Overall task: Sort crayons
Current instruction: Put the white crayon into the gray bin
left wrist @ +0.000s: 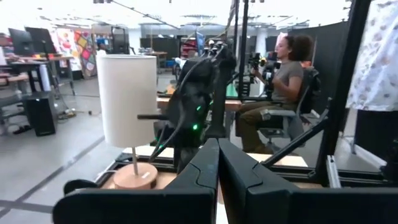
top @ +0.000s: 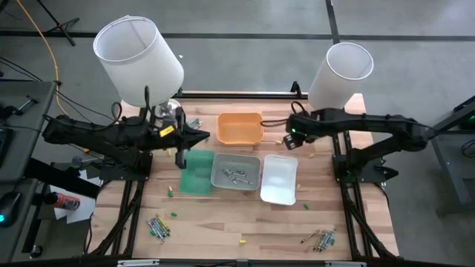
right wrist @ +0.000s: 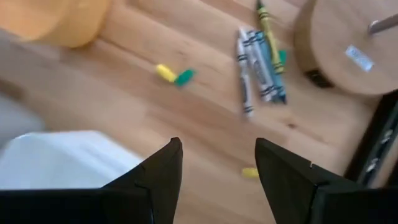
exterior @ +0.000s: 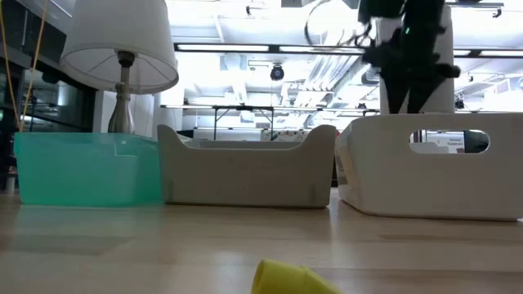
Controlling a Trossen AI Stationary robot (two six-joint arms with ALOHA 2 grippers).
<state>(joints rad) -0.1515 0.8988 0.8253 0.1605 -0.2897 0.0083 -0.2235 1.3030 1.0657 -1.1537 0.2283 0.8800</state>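
Observation:
Crayons lie in several spots: a bunch [right wrist: 258, 62] on the wood beside the right lamp's base, some in the grey tray [top: 236, 175], and loose piles near the front left [top: 157, 226] and front right [top: 320, 239]. My right gripper [right wrist: 217, 146] hangs open above the table to the right of the orange tray [top: 239, 127] and behind the white tray [top: 279, 179], pointing steeply down, with nothing between its fingers. My left gripper [left wrist: 217, 163] is shut and empty, held level in the air [top: 206, 136] above the green tray's [top: 197, 172] far end.
Two white-shaded lamps stand at the back, left [top: 137, 59] and right [top: 340, 73]; the right lamp's wooden base [right wrist: 354, 43] is close to my right gripper. Short crayon bits [right wrist: 174, 74] dot the wood. A person [left wrist: 283, 74] sits beyond the table.

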